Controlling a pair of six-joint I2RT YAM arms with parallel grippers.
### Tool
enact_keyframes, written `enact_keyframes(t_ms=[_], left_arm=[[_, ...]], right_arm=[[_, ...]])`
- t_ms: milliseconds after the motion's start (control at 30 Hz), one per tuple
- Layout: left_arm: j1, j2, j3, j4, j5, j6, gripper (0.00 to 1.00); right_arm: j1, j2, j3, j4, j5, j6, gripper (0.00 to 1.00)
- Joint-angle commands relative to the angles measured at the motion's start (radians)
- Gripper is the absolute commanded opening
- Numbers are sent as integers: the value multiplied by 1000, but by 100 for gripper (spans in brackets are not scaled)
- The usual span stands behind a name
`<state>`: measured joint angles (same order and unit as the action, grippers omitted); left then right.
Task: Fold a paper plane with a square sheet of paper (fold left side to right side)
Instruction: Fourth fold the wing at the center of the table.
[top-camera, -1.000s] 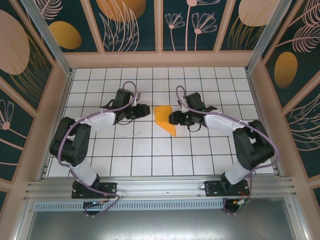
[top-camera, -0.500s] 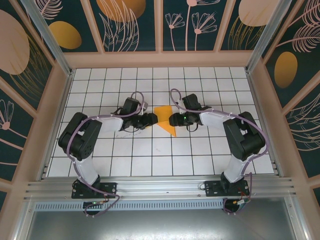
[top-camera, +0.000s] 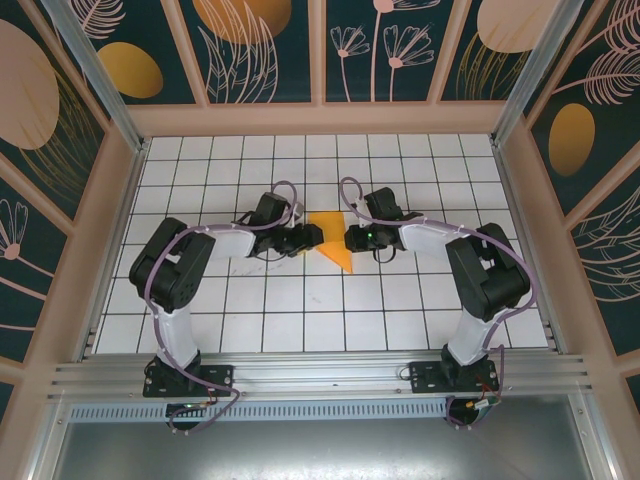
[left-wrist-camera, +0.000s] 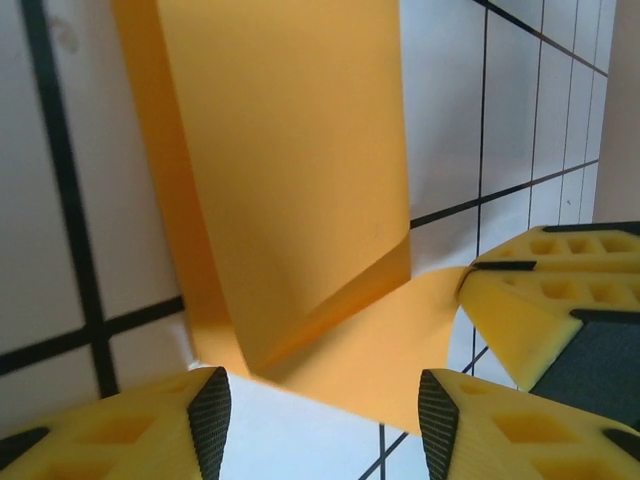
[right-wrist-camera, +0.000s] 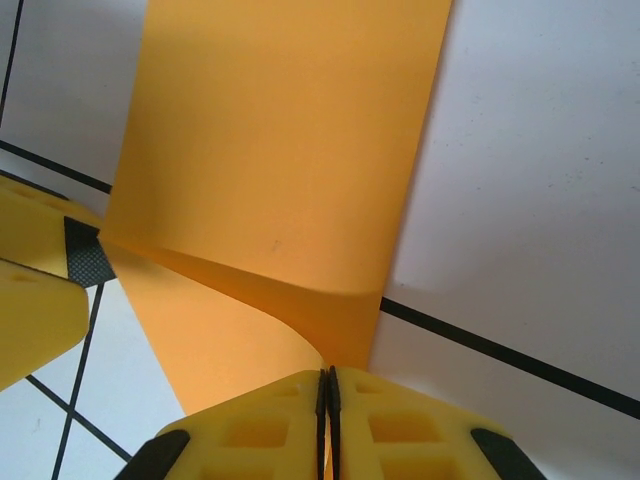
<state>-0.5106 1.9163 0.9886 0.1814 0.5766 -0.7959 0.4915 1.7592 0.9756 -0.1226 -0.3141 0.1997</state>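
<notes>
The orange-yellow sheet of paper (top-camera: 335, 252) lies mid-table, folded into layers like a rough paper plane with its point toward the near side. My right gripper (right-wrist-camera: 328, 395) is shut on the paper's right edge, and the upper layer (right-wrist-camera: 280, 150) curls up from the pinch. My left gripper (left-wrist-camera: 323, 425) is open at the paper's left side. The lower layer's edge (left-wrist-camera: 380, 370) reaches just between its pads without being pinched. In the top view the left gripper (top-camera: 314, 237) and right gripper (top-camera: 349, 238) face each other across the paper. The right fingers (left-wrist-camera: 540, 300) show close by in the left wrist view.
The white grid-tiled table (top-camera: 300, 300) is boxed in by dark floral-patterned walls in pinkish frames (top-camera: 320, 120) at the back and both sides. Both arms reach inward from their bases (top-camera: 190, 378) at the near edge, elbows bent outward.
The left gripper has closed in on the paper. The right gripper has gone from open to shut on the paper's edge. The left one has opened a little.
</notes>
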Motion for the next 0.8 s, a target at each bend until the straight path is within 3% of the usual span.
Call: enact_keyframes(t_ms=[0, 100, 267, 367, 567, 767], left_arm=[[-8, 21, 45, 15, 20, -10, 54], [-11, 26, 61, 16, 28, -14, 49], [-12, 0, 74, 22, 30, -23, 41], [-12, -14, 85, 22, 37, -31, 38], [-14, -20, 97, 30, 46, -46, 33], [-13, -23, 108, 33, 50, -58, 30]], right_arm=[[-9, 0, 12, -5, 20, 2, 12], [-10, -2, 12, -3, 16, 5, 16], [-10, -95, -16, -6, 118, 1, 49], [-4, -200, -52, -8, 178, -18, 60], [129, -309, -126, 4, 303, -46, 66], [244, -225, -149, 83, 325, -19, 66]])
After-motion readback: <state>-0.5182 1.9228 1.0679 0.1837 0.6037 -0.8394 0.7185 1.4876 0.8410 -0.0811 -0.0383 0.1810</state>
